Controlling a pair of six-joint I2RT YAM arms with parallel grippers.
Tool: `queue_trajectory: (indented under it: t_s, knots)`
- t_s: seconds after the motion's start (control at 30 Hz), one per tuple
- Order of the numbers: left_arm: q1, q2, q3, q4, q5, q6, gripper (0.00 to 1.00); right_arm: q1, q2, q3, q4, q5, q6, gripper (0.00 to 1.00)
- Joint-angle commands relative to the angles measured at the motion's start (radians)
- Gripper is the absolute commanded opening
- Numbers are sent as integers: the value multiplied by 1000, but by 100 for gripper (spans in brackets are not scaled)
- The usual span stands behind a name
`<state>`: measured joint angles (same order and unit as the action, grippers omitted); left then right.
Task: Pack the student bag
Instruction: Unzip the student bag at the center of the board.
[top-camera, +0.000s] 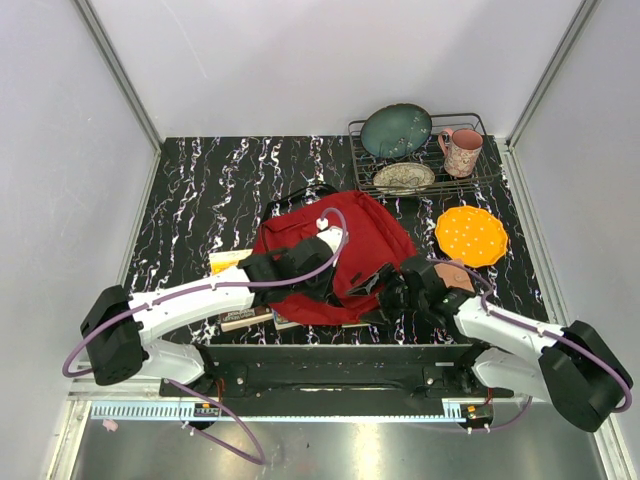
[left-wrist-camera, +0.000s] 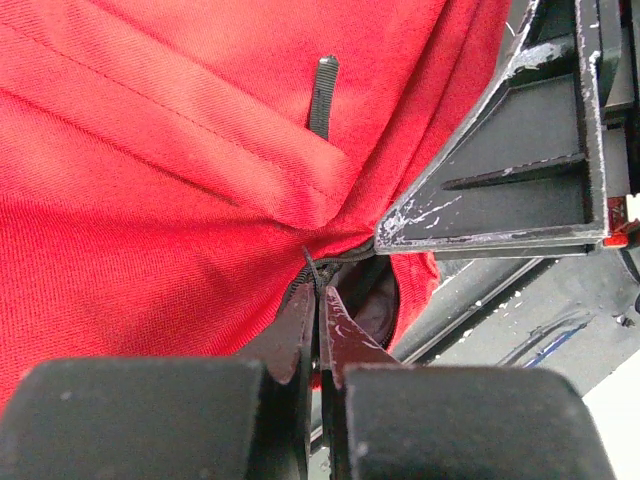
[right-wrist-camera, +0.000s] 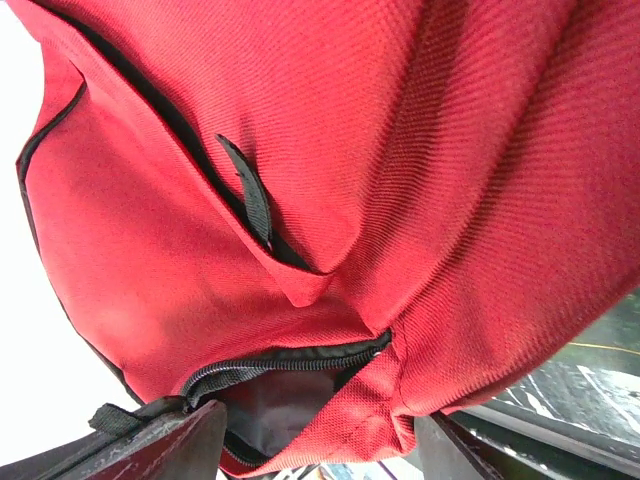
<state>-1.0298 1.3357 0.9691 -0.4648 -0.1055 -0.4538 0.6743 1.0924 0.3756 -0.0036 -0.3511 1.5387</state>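
Student bag, grey lining clearest in right-wrist view

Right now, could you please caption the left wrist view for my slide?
Left gripper shut on the zip pull of the red student bag.

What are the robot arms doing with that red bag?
They are working on the red backpack, which lies flat on the table. The left gripper is shut, pinching the zip at the bag's edge. The right gripper is open, close to where the zip gapes and grey lining shows.
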Motion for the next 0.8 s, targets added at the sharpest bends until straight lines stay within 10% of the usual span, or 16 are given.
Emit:
queue_trajectory:
  t_s: [0.0, 0.33, 0.77]
  knots:
    - [-6, -44, 8, 37, -45, -16, 0, 28, 11, 75, 85, -44, 80, 80]
    - [-6, -75, 6, 32, -71, -19, 0, 28, -219, 6, -53, -31, 219, 80]
    - [-6, -92, 2, 32, -106, -45, 0, 125, -97, 106, -125, -8, 359, 83]
